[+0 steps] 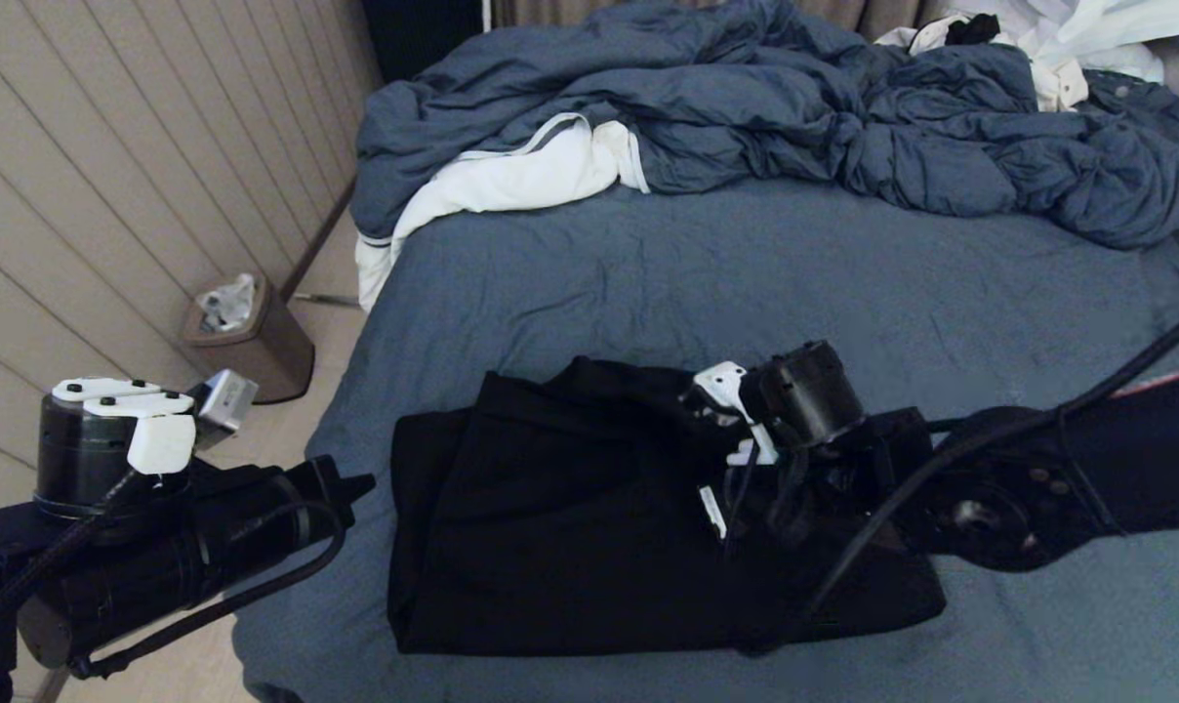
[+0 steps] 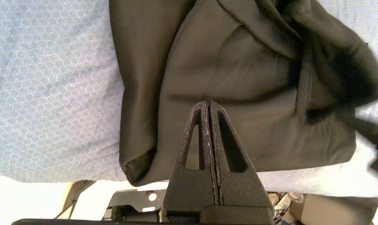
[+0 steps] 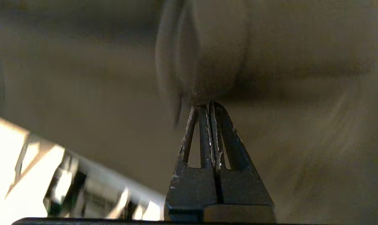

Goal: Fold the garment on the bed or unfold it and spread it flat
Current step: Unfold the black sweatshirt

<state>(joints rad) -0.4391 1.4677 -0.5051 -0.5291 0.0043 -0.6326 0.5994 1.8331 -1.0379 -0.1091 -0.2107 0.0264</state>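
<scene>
My right gripper (image 3: 211,104), jaws together, pinched the garment (image 1: 589,527) at lower centre; that thin bite risked slipping, undoing folds.

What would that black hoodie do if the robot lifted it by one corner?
The hoodie would probably flop and unfold, since it lies in soft, creased layers on the bed. It looks thick and bulky, so likely fairly heavy for cloth. Pushed, it would more likely bunch than slide on the textured sheet.

The right arm (image 1: 990,469) hides part of the garment (image 1: 550,508).
</scene>
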